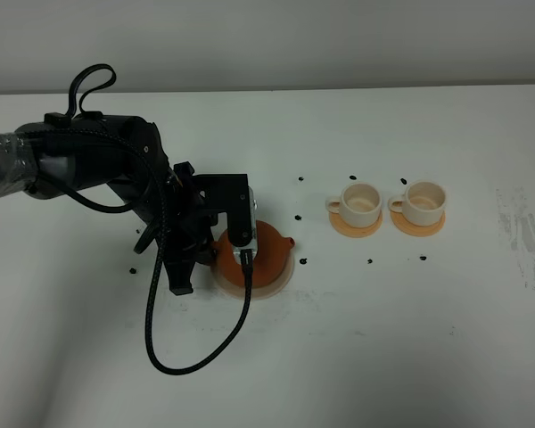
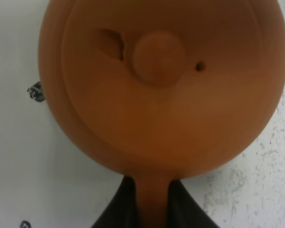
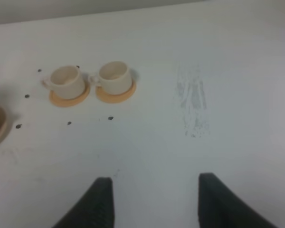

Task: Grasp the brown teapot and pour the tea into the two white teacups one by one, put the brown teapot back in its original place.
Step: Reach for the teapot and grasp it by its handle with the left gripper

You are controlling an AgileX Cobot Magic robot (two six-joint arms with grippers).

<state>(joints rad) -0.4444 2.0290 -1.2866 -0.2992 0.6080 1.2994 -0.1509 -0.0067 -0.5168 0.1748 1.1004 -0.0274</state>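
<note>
The brown teapot point(image 1: 269, 252) is over the pale beige coaster point(image 1: 283, 286), spout toward the teacups; I cannot tell if it rests on it. My left gripper point(image 1: 225, 257) is shut on the teapot's handle. In the left wrist view the teapot point(image 2: 161, 85) fills the frame and its handle runs between the dark fingers point(image 2: 116, 211) of the left gripper point(image 2: 152, 202). Two white teacups point(image 1: 361, 201) point(image 1: 425, 201) stand upright to the right. My right gripper point(image 3: 154, 199) is open and empty over bare table, out of the exterior view. The cups point(image 3: 66, 80) point(image 3: 115, 76) lie far ahead of it.
Each cup sits on a small orange coaster point(image 1: 355, 228) point(image 1: 419, 226). Small black marks point(image 1: 302, 261) dot the white table around the teapot and cups. A grey scuffed patch point(image 1: 517, 232) lies at the right. The left arm's black cable point(image 1: 196, 357) loops over the table in front.
</note>
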